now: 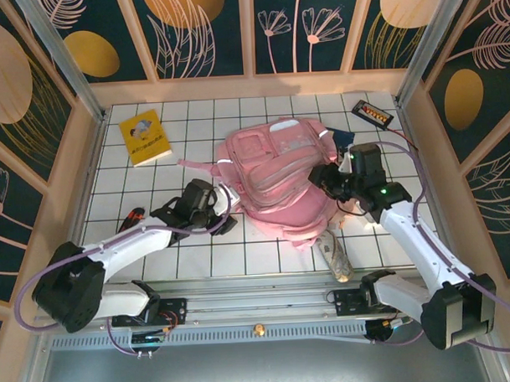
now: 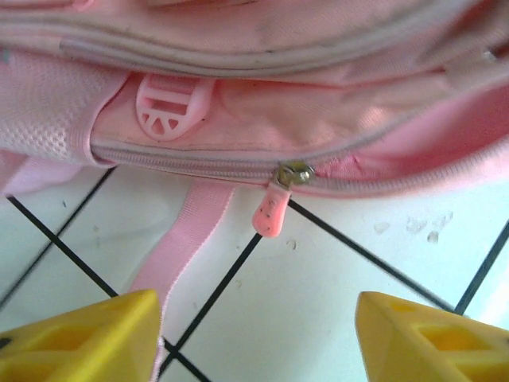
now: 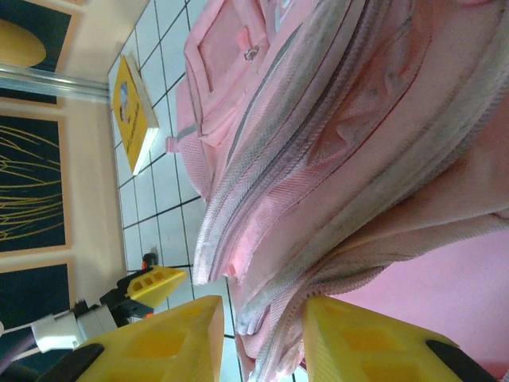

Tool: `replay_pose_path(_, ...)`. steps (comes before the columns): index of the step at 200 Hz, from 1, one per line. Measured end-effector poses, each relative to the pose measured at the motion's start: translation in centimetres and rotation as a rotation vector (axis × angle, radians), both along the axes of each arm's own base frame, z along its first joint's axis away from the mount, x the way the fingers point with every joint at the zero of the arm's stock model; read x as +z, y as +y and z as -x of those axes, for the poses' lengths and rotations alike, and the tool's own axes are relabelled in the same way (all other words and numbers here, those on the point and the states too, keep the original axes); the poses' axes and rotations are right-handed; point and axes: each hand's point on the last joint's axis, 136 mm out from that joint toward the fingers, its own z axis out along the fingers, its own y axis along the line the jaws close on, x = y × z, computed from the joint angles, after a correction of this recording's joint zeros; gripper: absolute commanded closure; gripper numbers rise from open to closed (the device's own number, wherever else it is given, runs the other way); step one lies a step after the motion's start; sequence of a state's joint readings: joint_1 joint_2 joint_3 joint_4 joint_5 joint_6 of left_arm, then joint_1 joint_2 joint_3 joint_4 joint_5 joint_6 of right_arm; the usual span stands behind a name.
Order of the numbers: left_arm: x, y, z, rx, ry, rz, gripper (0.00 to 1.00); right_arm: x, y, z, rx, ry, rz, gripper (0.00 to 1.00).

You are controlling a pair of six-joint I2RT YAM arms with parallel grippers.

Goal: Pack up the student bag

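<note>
Left wrist view, foreground: the two yellow fingers (image 2: pixel 79 338) of the left gripper (image 2: pixel 254 342) stand wide apart with only tile and a loose strap between them, holding nothing. Just beyond lies the lower edge of the student bag (image 2: pixel 262 48). Its zip is closed up to a pink zipper pull (image 2: pixel 270 213), which hangs down onto the tiled table (image 2: pixel 358 278). A pink strap (image 2: pixel 187 239) trails toward the left finger, and a pink buckle (image 2: pixel 171 107) sits above the zip line.

Top view: the bag lies flat at mid-table, front panels up, between the two grippers. A yellow book (image 1: pixel 144 136) rests well apart at far left.

Right wrist view: the right gripper (image 3: pixel 262 342) holds its jaws narrow about a fold of the bag's zipped rim. Whether the pads actually pinch the cloth cannot be told.

Handling, as judged: the bag is soft, limp fabric, probably light, and likely to sag and slide over the smooth tile rather than lift as one body. The small zipper pull looks the best hold for opening, and a ridged seam or the strap for bracing. The slick window panels would offer poor grip.
</note>
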State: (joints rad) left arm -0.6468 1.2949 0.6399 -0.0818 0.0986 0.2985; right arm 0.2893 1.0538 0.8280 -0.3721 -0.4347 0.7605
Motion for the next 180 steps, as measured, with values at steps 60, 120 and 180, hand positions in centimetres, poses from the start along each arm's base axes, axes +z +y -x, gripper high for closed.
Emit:
replay_pose_path(60, -1.1, -0.5, -0.2, -0.092, -0.088, -0.035, 0.29, 0.2, 0.6, 0.1, 0.029, -0.013, -0.035, 0.72)
replay_pose_path(120, -4.5, -1.3, 0.3, -0.151, -0.068, -0.118, 0.29, 0.4, 1.0, 0.0, 0.048, -0.019, -0.053, 0.67)
replay_pose_path(180, -5.4, -0.7, -1.9, -0.091, -0.148, -0.189, 0.32, 0.5, 1.4, 0.0, 0.064, -0.030, -0.072, 0.64)
